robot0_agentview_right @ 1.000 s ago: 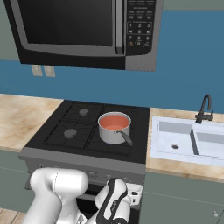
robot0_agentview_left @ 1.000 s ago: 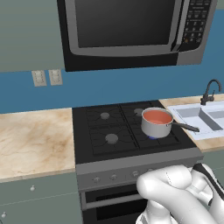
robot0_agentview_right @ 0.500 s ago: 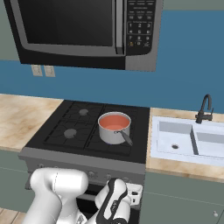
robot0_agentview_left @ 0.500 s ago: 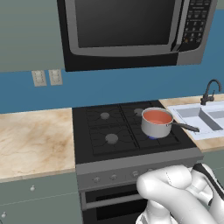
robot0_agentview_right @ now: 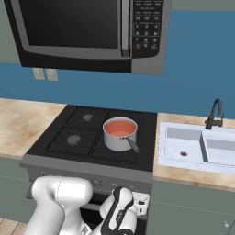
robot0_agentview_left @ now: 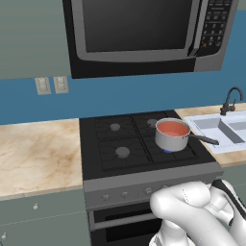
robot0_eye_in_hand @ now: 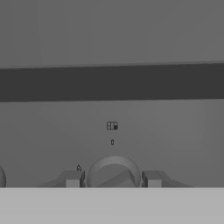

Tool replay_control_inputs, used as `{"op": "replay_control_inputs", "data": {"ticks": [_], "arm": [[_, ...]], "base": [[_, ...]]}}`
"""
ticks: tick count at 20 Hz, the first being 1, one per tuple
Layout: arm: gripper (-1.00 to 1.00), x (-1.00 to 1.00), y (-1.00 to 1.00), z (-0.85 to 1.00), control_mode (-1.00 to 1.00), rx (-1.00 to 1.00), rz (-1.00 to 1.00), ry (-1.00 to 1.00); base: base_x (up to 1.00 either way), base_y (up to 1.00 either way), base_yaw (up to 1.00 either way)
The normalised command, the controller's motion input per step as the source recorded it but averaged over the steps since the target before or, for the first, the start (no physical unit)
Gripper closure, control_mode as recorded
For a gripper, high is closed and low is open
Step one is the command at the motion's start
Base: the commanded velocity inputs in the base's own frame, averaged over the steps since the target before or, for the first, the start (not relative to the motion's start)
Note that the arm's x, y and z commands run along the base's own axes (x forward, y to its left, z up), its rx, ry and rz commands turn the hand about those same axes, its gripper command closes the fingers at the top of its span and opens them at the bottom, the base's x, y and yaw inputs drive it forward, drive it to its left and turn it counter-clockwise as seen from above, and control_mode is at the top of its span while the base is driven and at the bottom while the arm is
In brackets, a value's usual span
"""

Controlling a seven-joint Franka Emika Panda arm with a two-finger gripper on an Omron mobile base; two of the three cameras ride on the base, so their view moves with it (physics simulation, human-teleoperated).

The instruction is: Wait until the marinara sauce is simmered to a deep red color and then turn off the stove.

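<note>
One steel saucepan stands on the front right burner of the stove, and its dark straight handle points to the right toward the sink, and to the front, so the long axis lies slantwise to the stove's front edge; the marinara sauce in it is a flat round disc of orange-red colour. In the hand view the gripper has its two fingertips standing one on each side of one round knob on the grey front panel, close beside it, but I cannot tell if they really clench it. The cooktop has four burners, and above it hangs one microwave.
</note>
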Motion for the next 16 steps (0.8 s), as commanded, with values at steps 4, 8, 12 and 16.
{"op": "replay_control_inputs", "data": {"ticks": [4, 8, 12, 16], "arm": [[1.0, 0.0, 0.0, 0.0, -1.0, 0.0, 0.0, 0.0], [1.0, 0.0, 0.0, 0.0, -1.0, 0.0, 0.0, 0.0], [1.0, 0.0, 0.0, 0.0, -1.0, 0.0, 0.0, 0.0], [1.0, 0.0, 0.0, 0.0, -1.0, 0.0, 0.0, 0.0]], "base": [[0.0, 0.0, 0.0], [0.0, 0.0, 0.0], [0.0, 0.0, 0.0], [0.0, 0.0, 0.0]]}}
